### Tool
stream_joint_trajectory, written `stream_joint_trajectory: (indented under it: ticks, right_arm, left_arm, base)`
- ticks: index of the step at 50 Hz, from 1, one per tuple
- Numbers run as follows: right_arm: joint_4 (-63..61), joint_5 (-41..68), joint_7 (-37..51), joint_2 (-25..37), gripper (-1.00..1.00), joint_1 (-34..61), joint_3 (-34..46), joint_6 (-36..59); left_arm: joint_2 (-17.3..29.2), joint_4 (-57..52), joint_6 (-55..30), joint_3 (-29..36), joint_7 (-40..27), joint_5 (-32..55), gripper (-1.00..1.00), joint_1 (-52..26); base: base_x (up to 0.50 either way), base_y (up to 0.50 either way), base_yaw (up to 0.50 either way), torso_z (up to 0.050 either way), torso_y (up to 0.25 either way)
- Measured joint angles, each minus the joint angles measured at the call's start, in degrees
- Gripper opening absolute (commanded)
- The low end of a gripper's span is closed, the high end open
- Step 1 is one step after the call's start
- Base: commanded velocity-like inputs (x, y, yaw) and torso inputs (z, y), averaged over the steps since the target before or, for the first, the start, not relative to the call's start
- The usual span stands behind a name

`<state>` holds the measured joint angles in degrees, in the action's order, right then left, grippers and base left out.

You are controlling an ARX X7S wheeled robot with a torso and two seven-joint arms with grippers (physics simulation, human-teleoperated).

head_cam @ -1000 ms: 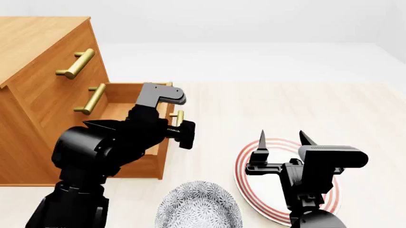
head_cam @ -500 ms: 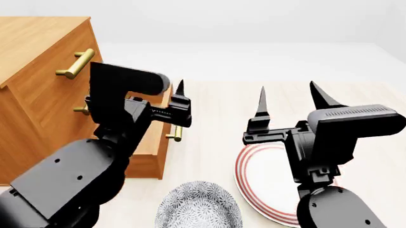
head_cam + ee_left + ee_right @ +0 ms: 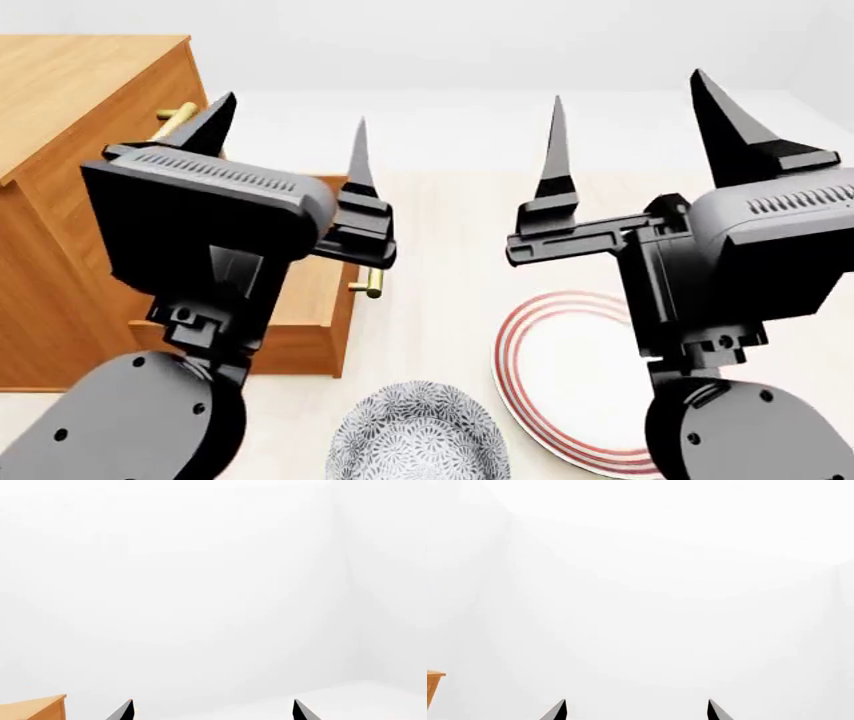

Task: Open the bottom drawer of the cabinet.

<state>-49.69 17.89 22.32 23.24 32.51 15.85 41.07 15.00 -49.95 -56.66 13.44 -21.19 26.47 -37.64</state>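
The cabinet (image 3: 80, 90) stands at the left in the head view. Its bottom drawer (image 3: 315, 300) is pulled out toward the floor's middle, with its brass handle (image 3: 375, 284) showing below my left gripper. My left gripper (image 3: 287, 135) is raised above the drawer, fingers pointing up, open and empty. My right gripper (image 3: 634, 120) is raised at the right, also open and empty. The left wrist view shows open fingertips (image 3: 124, 711) and a corner of the cabinet (image 3: 37, 709). The right wrist view shows open fingertips (image 3: 558, 712) against a white wall.
A white plate with red rings (image 3: 561, 385) lies on the floor at the right, under my right arm. A grey patterned bowl (image 3: 420, 435) sits at the bottom centre. The top drawer's handle (image 3: 174, 113) peeks out behind my left gripper.
Both arms have risen toward the head camera, fingers now pointing up. My left gripper has come away from the bottom drawer's handle. The drawer stays pulled out.
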Motion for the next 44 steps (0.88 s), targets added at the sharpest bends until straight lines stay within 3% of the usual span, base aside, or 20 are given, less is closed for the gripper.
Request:
stream_joint_trajectory:
  ticks: [13, 23, 44]
  right_arm:
    - [-5.4, 1.5, 0.9, 0.4, 1.0, 6.3, 0.0, 5.6]
    - [-8.2, 9.2, 7.6, 4.7, 1.0, 13.4, 1.7, 7.6]
    - [-2.4, 6.6, 7.9, 9.3, 1.0, 21.5, 9.0, -2.3]
  left_arm:
    - [-0.5, -4.5, -3.5, -1.2, -2.3, 1.4, 1.0, -4.7]
    - [-1.2, -7.3, -7.0, -3.3, -4.5, 4.5, 1.0, -9.5]
    - [1.6, 0.4, 8.8, 5.3, -6.2, -6.7, 1.0, -13.7]
  base:
    - [0.0, 0.0, 0.0, 0.0, 0.0]
    - [0.0, 0.0, 0.0, 0.0, 0.0]
    - [0.0, 0.0, 0.0, 0.0, 0.0]
